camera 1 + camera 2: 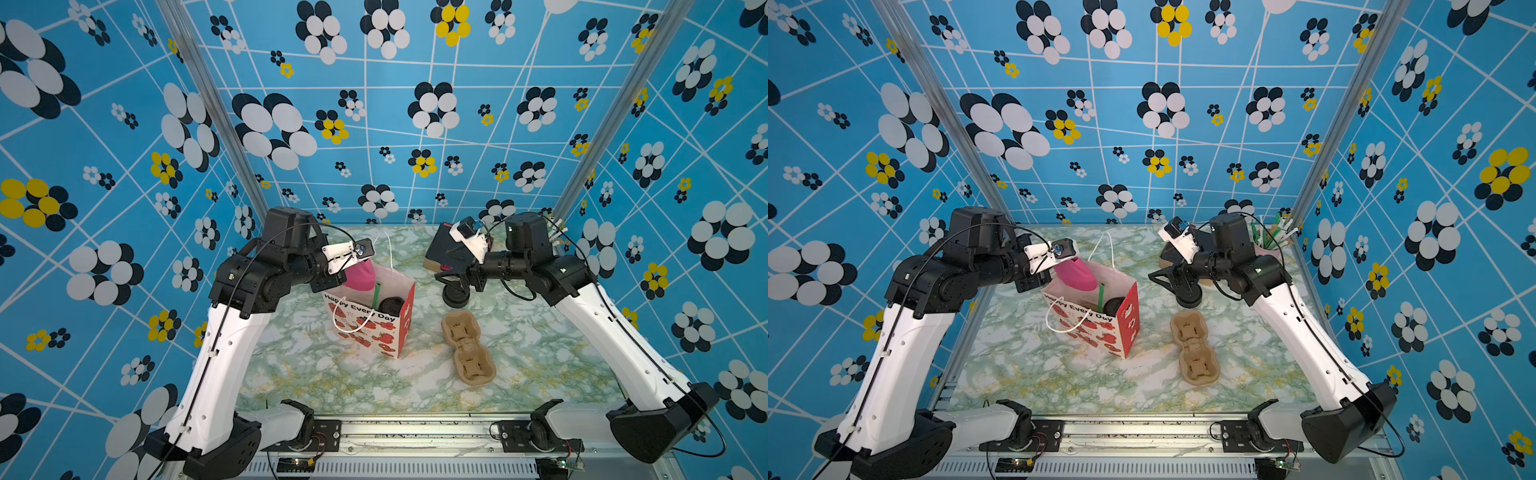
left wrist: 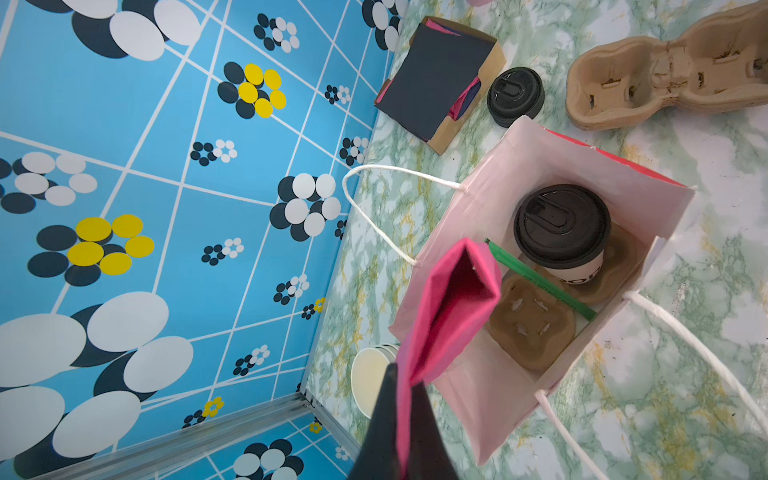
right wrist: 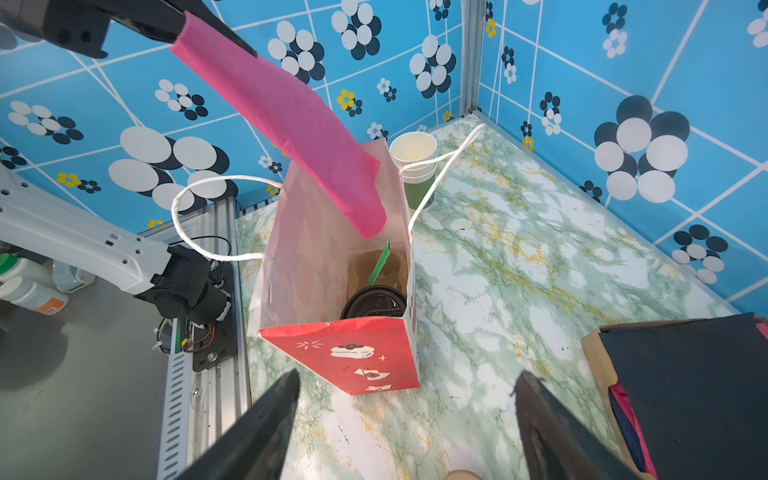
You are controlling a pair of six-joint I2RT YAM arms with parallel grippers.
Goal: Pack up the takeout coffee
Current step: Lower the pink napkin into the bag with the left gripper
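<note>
1. On the bench (image 1: pixel 316 374) stand one gift bag (image 1: pixel 365 328), one empty pulp carrier (image 1: pixel 467 351) and one stack of loose lids (image 2: pixel 515 95).
2. One takeout coffee (image 2: pixel 561 226), a white cup with dark lettering under a black sip lid, sits upright inside the bag, in one well of a second carrier (image 2: pixel 532 324), beside one green straw (image 2: pixel 540 282).
3. Left gripper (image 2: pixel 402 386) is pressed together, pinching one pink tissue sheet (image 2: pixel 453 299) over the bag's mouth.
4. Right gripper (image 3: pixel 409 374) is spread, holding nothing.

takeout coffee (image 1: pixel 390 304): body hidden by gift bag (image 1: pixel 408 320) | lettering (image 2: pixel 582 279): probably unreadable
</note>
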